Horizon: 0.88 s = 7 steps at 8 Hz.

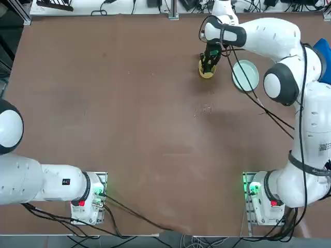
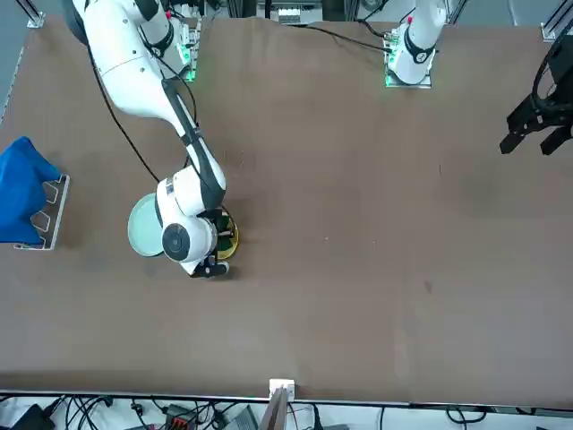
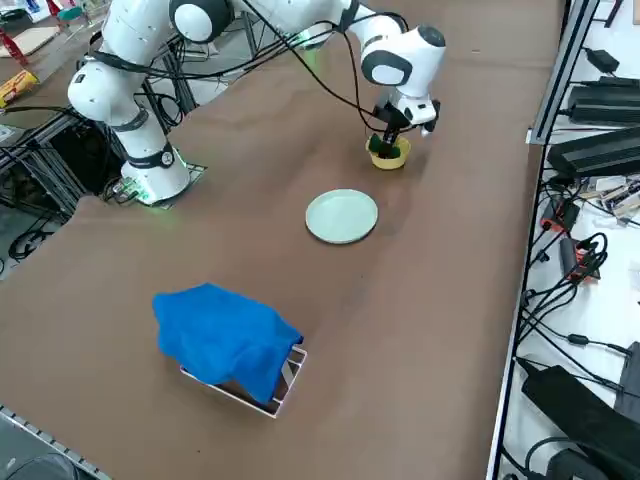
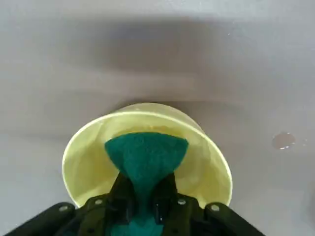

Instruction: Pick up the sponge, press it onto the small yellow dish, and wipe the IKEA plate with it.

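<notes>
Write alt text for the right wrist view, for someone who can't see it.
The right gripper pinches a green sponge between its two black fingers, inside a yellow dish. The sponge bulges out beyond the fingertips. The dish is on a plain table, with a small wet-looking spot nearby.

Small dish [image 4: 206, 167] plain yellow; sponge [image 4: 146, 155] top plain green; plate [image 3: 341, 216] pale blue-green; cloth [image 3: 226, 335] solid blue; table [image 3: 200, 430] brown.
</notes>
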Available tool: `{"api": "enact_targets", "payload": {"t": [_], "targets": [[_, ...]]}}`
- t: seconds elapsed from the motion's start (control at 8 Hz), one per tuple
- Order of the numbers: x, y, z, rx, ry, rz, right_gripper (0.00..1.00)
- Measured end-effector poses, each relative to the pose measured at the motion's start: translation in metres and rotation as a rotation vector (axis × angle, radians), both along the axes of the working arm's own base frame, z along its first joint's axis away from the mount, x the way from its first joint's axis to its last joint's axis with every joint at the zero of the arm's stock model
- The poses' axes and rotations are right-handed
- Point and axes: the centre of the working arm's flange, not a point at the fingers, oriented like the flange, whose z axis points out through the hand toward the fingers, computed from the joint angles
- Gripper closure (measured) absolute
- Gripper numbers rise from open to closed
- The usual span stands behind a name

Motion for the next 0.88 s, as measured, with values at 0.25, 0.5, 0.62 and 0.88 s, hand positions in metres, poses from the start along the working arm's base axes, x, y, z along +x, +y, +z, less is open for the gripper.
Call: {"api": "enact_targets", "payload": {"t": [0.25, 0.5, 0.62, 0.88], "targets": [[0.005, -0.002, 0.006, 0.009, -0.013, 0.007, 0.78], [0.014, -0.002, 0.019, 0.02, -0.041, 0.001, 0.79], [0.019, 0.0, 0.036, 0.028, -0.065, -0.002, 0.79], [0.021, -0.001, 0.087, 0.033, -0.097, -0.009, 0.79]]}}
